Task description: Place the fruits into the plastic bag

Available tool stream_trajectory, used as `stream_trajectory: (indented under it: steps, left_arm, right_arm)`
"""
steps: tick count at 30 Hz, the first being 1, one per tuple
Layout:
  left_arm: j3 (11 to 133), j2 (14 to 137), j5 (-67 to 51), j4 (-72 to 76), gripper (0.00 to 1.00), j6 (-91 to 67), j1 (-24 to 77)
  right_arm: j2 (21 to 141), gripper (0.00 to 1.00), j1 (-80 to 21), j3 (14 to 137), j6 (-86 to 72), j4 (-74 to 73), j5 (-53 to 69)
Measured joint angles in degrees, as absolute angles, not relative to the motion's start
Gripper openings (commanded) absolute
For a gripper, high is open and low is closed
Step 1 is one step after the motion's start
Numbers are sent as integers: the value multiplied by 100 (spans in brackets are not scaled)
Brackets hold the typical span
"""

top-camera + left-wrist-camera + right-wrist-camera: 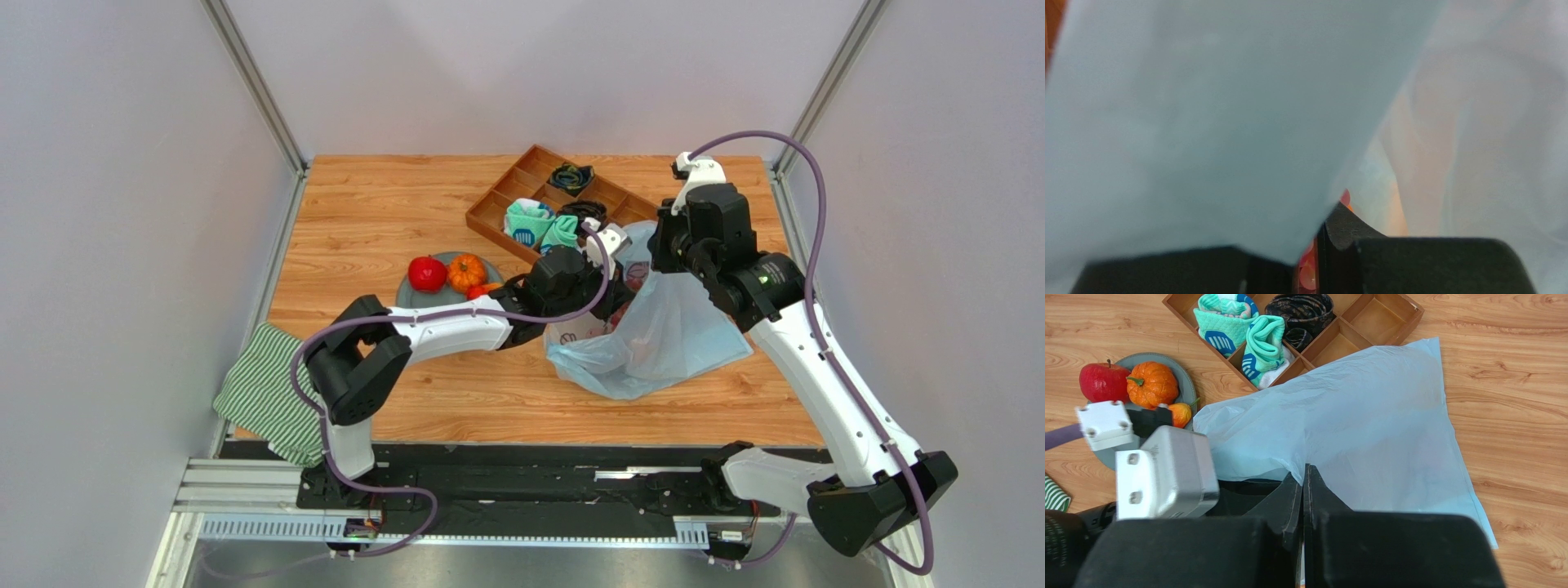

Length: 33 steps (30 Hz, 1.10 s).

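The light-blue plastic bag point(669, 337) lies on the table with its mouth lifted. My right gripper point(1303, 473) is shut on the bag's upper edge point(1352, 416) and holds it up point(656, 261). My left gripper point(597, 298) reaches into the bag's mouth. In the left wrist view, bag film covers most of the frame, and a glossy red fruit point(1309, 272) with small round lobes shows through the narrow gap between the left gripper's fingers. On the grey plate point(1187, 386) sit a red apple point(1104, 381), a ribbed orange fruit point(1152, 384) and a small red-orange fruit point(1180, 414).
A wooden compartment tray point(497, 211) holding teal cloth items point(1260, 346) and dark bundles stands just behind the bag. A green-striped cloth point(264, 392) hangs over the table's near left edge. The left arm's silver wrist block point(1165, 471) sits close to my right fingers.
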<state>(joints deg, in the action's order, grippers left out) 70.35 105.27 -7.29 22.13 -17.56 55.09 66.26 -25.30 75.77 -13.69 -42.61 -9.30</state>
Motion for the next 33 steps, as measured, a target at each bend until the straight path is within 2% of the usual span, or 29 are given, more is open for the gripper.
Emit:
stream_trajectory:
  steps: [2, 3, 5, 6, 9, 22, 33]
  left_arm:
    - [7035, 10606, -696, 2093, 26, -1750, 5509]
    - [7035, 10619, -694, 2060, 39, -1739, 5509]
    - [7035, 10619, -692, 2034, 55, -1723, 5509]
    - [7035, 10619, -694, 2049, 67, -1688, 5509]
    - [7015, 10617, -685, 2108, 75, -1662, 5509]
    - [6458, 10245, -676, 2716, 78, -1651, 5509]
    - [4307, 8676, -60, 4554, 79, -1498, 5505]
  right_arm:
    - [6626, 0, -2530, 7577, -1369, -4261, -930]
    - [6626, 0, -2530, 7577, -1369, -4261, -930]
    - [6624, 0, -2530, 7577, -1369, -4261, -930]
    - [6626, 0, -2530, 7577, -1369, -4261, -930]
    - [6626, 0, -2530, 7577, -1369, -4261, -930]
    - [6626, 0, -2530, 7577, -1369, -4261, -945]
    - [6626, 0, -2530, 7577, -1369, -4261, -950]
